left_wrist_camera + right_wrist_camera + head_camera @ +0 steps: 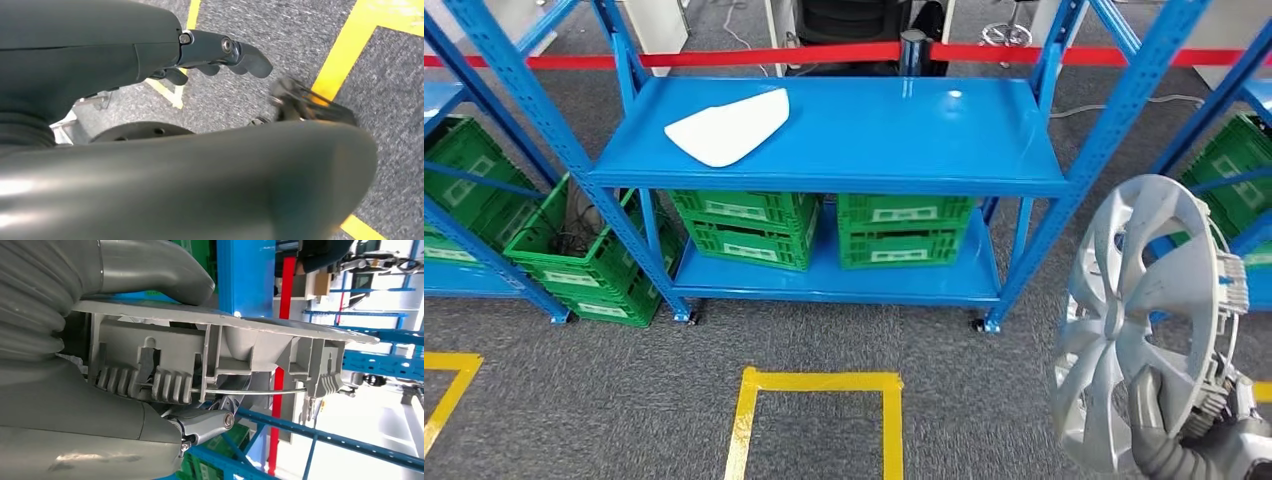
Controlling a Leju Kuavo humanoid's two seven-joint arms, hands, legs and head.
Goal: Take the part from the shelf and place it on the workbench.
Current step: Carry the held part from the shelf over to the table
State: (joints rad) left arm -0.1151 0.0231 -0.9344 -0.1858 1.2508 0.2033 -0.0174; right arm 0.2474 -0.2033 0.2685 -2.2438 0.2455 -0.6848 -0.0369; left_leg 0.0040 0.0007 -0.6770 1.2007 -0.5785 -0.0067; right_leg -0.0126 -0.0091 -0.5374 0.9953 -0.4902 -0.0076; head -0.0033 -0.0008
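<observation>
A silver wheel cover (1139, 310) stands upright at the lower right of the head view, in front of the blue shelf (844, 150) and off its boards. My right hand (1169, 435) grips it at its lower rim, thumb on the spoked face. In the right wrist view the thumb (150, 267) presses the cover's face while darker fingers (205, 422) lie behind the ribbed rim (200, 365). My left hand (220, 52) hangs over the carpet, fingers apart and holding nothing.
A white curved panel (729, 127) lies on the shelf's top board at the left. Green crates (824, 230) fill the lower board and the neighbouring racks. Red barrier tape (774, 57) runs behind. A yellow tape square (819, 382) marks the grey carpet in front.
</observation>
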